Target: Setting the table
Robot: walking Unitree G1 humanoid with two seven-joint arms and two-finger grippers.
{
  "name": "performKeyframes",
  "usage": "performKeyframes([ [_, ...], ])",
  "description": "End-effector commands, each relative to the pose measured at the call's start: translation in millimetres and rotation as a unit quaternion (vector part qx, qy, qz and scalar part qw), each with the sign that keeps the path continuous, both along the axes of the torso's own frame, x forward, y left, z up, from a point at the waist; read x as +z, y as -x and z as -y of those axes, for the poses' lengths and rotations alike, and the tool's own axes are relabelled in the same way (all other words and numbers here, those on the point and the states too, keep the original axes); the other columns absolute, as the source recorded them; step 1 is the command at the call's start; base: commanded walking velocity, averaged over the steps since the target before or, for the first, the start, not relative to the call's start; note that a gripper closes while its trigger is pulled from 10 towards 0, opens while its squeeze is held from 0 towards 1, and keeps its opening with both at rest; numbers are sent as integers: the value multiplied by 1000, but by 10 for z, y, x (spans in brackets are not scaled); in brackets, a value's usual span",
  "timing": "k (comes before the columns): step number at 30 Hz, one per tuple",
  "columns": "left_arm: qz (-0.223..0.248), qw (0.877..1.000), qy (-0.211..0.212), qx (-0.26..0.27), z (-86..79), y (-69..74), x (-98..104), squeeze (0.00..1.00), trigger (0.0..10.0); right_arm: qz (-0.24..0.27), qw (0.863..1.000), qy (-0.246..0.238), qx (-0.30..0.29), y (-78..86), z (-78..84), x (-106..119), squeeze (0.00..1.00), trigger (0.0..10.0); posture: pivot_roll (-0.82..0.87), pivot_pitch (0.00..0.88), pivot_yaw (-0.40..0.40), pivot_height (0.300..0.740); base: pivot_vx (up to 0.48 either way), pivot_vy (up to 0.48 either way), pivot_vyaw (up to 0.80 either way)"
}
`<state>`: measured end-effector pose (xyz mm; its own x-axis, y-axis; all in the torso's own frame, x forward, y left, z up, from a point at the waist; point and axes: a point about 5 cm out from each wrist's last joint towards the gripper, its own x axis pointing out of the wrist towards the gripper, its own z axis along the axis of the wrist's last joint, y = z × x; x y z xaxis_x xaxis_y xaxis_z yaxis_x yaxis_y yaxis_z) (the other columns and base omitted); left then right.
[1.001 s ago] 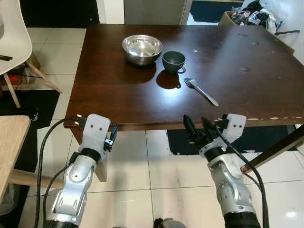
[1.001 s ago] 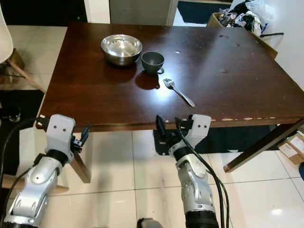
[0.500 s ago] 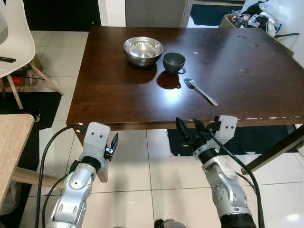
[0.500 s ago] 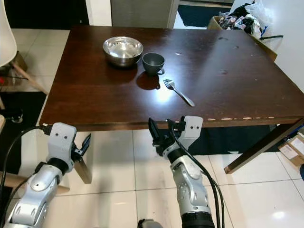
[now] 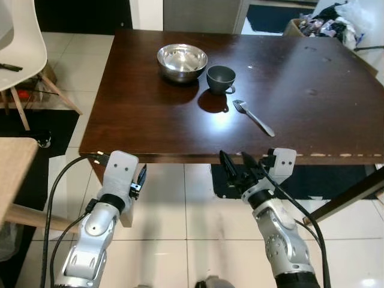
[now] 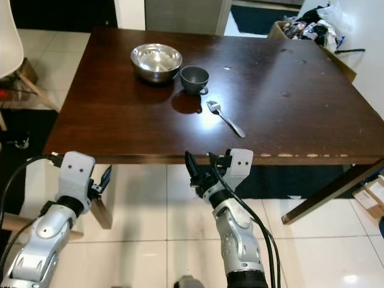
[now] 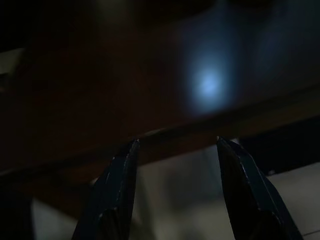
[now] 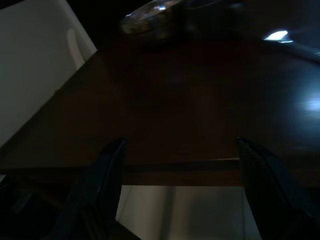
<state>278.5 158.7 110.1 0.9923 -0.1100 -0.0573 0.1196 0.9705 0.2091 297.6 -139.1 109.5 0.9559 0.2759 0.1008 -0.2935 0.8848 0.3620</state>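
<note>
Silver metal fork (image 5: 254, 116) lies untouched on dark wooden table (image 5: 150, 129); right gripper (image 5: 235, 167), spread empty, has eased left below the edge; left gripper (image 7: 175, 150) parted, empty.

Dark brown table (image 5: 150, 120), silver bowl (image 5: 182, 61), dark grey cup (image 5: 221, 78), silver fork (image 5: 254, 116)

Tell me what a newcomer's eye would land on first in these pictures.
First, the shiny round steel bowl at the far left of the dark brown wooden table, with a dark grey ceramic cup close beside it and a silver metal fork lying nearer the front edge. Next, the two silver arms in the foreground: the left gripper and the right gripper, fingers open, both below the table's near edge.
</note>
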Motion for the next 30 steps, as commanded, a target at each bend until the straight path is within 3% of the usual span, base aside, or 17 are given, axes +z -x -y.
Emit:
performKeyframes([
  [1, -15, 1000, 9, 1, 13, 4, -44, 0, 10000, -4, 1000, 0, -1, 30, 24, -21, 0, 10000, -97, 57, 8, 740, 0, 0, 0],
  [11, -31, 999, -13, -1, -14, 31, -118, 0, 10000, -10, 1000, 4, 9, 48, 5, -46, 0, 10000, -98, 59, 8, 740, 0, 0, 0],
  [14, -25, 997, -75, -25, -25, 77, -185, 0, 10000, -28, 999, 8, 38, 85, -50, -131, 0, 10000, -98, 59, 8, 740, 0, 0, 0],
  [15, -40, 992, -116, -32, -93, 128, -329, 0, 10000, -55, 995, 40, 71, 146, -115, -301, 0, 10000, -95, 57, 8, 740, 0, 0, 0],
  [18, -91, 990, -106, -15, -231, 210, -528, 0, 10000, -102, 985, 57, 130, 269, -227, -565, 0, 10000, -95, 57, 8, 740, 0, 0, 0],
  [19, -133, 989, -68, 15, -345, 276, -647, 0, 10000, -131, 980, 50, 144, 326, -269, -720, 0, 10000, -96, 52, 13, 740, 0, 0, 0],
  [22, -160, 985, -46, 42, -446, 330, -736, 0, 10000, -151, 975, 53, 155, 363, -308, -831, 0, 10000, -79, 48, 12, 740, 0, 0, 0],
  [24, -180, 980, -54, 64, -550, 385, -830, 0, 10000, -171, 970, 52, 166, 387, -351, -920, 0, 10000, -79, 48, 12, 740, 0, 0, 0],
  [26, -184, 979, -58, 68, -574, 399, -853, 0, 10000, -176, 969, 52, 169, 392, -360, -938, 0, 10000, -79, 48, 12, 740, 0, 0, 0],
  [30, -220, 972, -24, 82, -599, 511, -1038, 0, 10000, -196, 961, 59, 186, 368, -447, -1013, 0, 10000, -61, 30, -7, 740, 0, 0, 0],
])
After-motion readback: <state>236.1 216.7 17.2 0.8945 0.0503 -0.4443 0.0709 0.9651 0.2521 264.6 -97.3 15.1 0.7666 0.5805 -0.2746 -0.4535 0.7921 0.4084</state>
